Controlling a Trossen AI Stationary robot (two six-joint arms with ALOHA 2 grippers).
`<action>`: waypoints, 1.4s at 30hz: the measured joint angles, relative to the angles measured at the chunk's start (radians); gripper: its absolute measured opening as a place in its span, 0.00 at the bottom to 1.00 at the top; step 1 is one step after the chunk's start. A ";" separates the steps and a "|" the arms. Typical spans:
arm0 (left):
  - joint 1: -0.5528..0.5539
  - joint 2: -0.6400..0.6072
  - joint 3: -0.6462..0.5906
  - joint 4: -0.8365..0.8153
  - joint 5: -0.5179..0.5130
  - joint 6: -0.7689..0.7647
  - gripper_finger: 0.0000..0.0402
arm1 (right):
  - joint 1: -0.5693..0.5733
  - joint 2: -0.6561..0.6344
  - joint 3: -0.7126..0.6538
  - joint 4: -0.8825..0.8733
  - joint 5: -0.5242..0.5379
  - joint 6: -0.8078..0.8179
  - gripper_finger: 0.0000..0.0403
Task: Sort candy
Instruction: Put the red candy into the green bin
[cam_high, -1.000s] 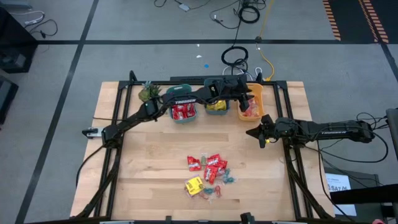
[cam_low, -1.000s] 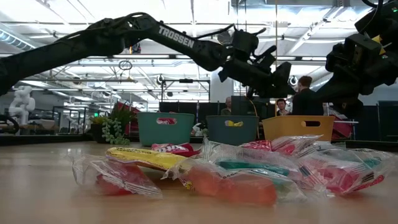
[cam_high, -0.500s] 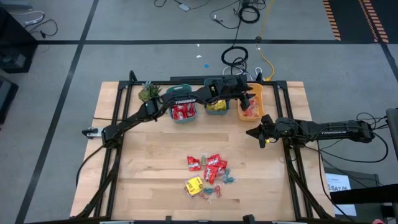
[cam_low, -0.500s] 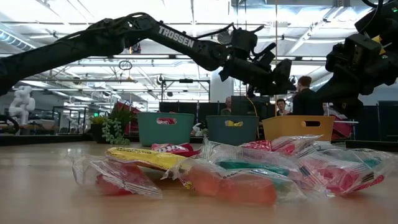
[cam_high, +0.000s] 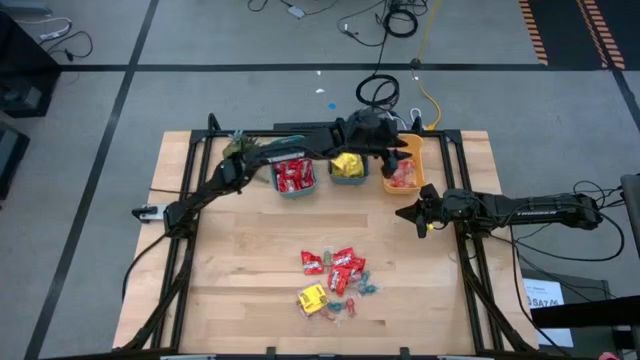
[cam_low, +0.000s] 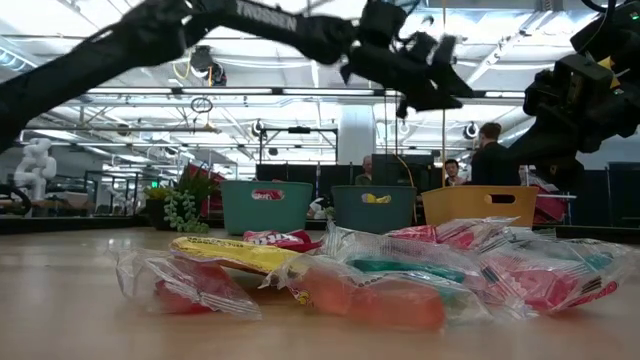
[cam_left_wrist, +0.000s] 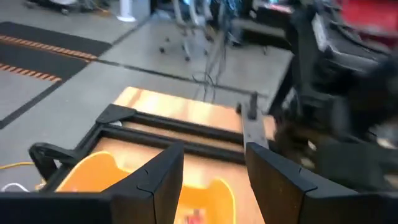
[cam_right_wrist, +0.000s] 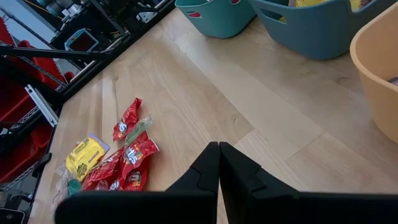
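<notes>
A heap of candy (cam_high: 335, 280) lies on the wooden table's near middle: red packets, a yellow packet (cam_high: 312, 299) and small clear-wrapped pieces (cam_low: 400, 285). Three bins stand in a row at the far edge: teal (cam_high: 293, 176) with red packets, blue (cam_high: 347, 168) with yellow ones, orange (cam_high: 404, 172) with pink and red pieces. My left gripper (cam_high: 397, 150) hangs open above the orange bin (cam_left_wrist: 93, 180), with nothing between its fingers (cam_left_wrist: 214, 180). My right gripper (cam_high: 405, 212) rests shut at the table's right side, holding nothing (cam_right_wrist: 219, 155).
A small green plant (cam_high: 238, 148) stands at the far left, beside the teal bin. A black metal frame (cam_high: 190, 200) runs along the table's edges. Bare wood lies between the bins and the candy heap (cam_right_wrist: 118, 155). People stand in the room behind (cam_low: 490, 150).
My left gripper has risen over the orange bin, and its arm has lifted with it. The right arm, the bins and the candy heap have kept still.
</notes>
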 joint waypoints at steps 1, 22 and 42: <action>0.001 -0.020 0.002 -0.049 0.015 0.029 0.46 | 0.000 0.000 0.000 0.000 0.000 0.000 0.00; -0.207 -0.452 -0.641 -0.025 -0.152 0.003 0.45 | 0.000 0.000 0.000 0.017 0.000 0.000 0.00; -0.509 -1.356 -1.935 0.629 -0.709 -0.109 0.45 | -0.001 0.000 0.000 0.027 0.109 0.026 0.00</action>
